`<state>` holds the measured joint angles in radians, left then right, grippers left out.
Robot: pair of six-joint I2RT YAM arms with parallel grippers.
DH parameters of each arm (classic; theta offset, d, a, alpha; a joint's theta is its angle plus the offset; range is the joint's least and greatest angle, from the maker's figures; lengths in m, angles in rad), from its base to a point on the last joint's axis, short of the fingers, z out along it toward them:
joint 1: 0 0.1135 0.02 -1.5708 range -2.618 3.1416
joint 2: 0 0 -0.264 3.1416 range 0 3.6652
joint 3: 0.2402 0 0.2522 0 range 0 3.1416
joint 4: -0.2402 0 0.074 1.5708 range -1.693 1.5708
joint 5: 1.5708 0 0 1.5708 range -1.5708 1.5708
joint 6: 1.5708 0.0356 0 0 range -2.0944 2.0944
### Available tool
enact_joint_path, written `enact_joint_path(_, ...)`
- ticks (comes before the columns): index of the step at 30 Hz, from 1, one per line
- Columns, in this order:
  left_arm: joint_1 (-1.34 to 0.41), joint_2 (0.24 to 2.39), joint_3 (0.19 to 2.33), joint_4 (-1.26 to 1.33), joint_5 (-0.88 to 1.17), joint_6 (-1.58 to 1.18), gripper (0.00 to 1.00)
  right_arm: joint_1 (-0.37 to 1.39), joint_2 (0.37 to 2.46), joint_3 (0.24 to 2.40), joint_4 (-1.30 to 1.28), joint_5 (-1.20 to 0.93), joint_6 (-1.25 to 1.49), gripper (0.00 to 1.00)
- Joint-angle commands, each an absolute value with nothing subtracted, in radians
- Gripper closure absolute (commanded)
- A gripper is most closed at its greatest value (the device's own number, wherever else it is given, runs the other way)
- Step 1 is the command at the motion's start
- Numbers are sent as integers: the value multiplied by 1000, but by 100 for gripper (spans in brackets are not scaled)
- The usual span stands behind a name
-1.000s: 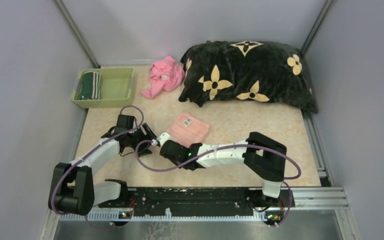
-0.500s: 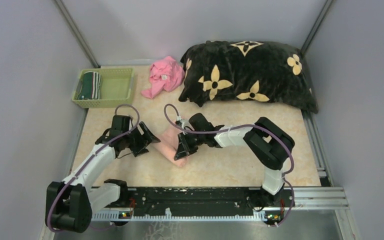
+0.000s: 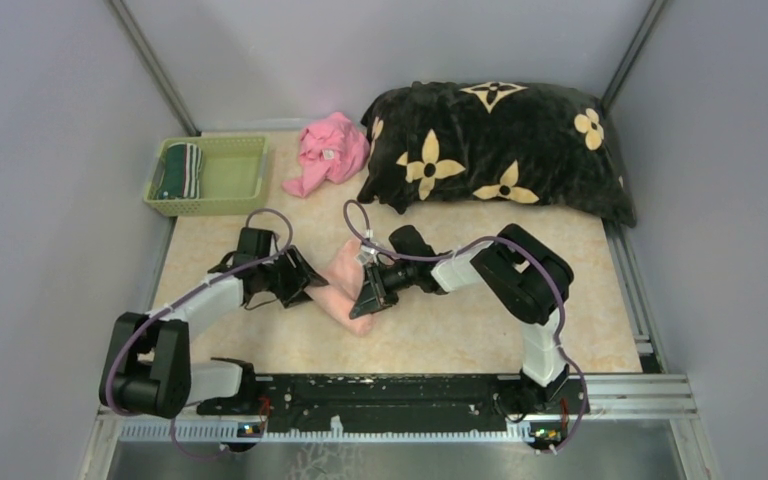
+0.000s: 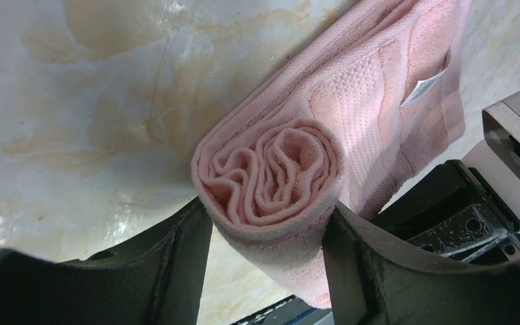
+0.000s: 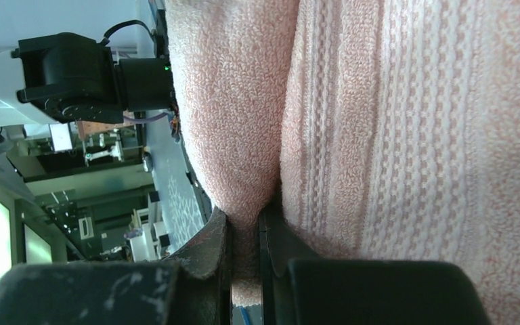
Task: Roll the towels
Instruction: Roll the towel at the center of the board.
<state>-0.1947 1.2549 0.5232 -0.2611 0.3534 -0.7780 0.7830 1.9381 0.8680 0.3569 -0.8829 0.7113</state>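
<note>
Grey walls close in a beige marbled tabletop (image 3: 480,330). Far right, the big black flowered pillow (image 3: 500,150) is lying. Far left, a green basket (image 3: 210,208) is seen with the green striped towel (image 3: 180,170) folded inside it, and a crumpled bright pink cloth (image 3: 328,150) sits between the two.

Now to the middle, nearer the arms: the salmon towel (image 3: 340,285) is held between both arms, partly rolled, its spiral end plain in the left wrist view. That rolled end is clamped by the left gripper (image 3: 295,285), one finger pressed on each side of the coil. A fold of the looser cloth is pinched by the right gripper (image 3: 368,297), jaws all but closed on the terry.

Soft, light, springy cloth is judged here: the coil would be expected to slacken if released. Hold is best taken firmly across the roll's ends, with the tail bearing the small white label (image 4: 423,88) kept taut.
</note>
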Motion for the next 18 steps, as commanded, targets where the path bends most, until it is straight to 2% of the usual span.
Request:
enact_joint_path(1,-206,1322,481,-245,302,-763,37,786,1937,855,206,-788,651,98)
enact_joint_path(8,-213,1384,496,-264,261,-736,40,828,1732,908,-76,-532,460,69)
enact_joint_path(12,-226,1390,501,-274,247,-733,41,910,1595,973,-258,-280,357,60)
enact_joint_path(18,-243,1394,508,-282,235,-737,40,1076,1521,1063,-389,80,252,47)
